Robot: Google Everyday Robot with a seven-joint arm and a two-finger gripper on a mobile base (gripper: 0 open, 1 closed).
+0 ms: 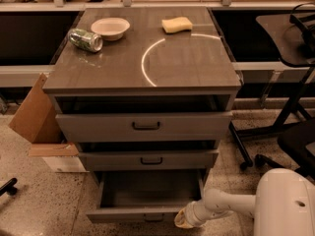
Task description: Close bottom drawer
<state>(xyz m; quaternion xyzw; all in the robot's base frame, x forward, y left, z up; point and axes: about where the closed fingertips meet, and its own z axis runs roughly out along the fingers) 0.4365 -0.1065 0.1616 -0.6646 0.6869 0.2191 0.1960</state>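
The bottom drawer of the grey cabinet stands pulled far out, its plain grey inside empty, its flat front near the lower edge of the camera view. Its small dark handle shows on the front. My gripper sits at the end of the white arm, right against the right end of the drawer front, low by the floor. The middle drawer and top drawer stand out a little.
On the cabinet top lie a crushed can, a white bowl and a yellow sponge. A cardboard box leans at the left. A black chair base stands at the right. The thick upper part of my white arm is at the lower right.
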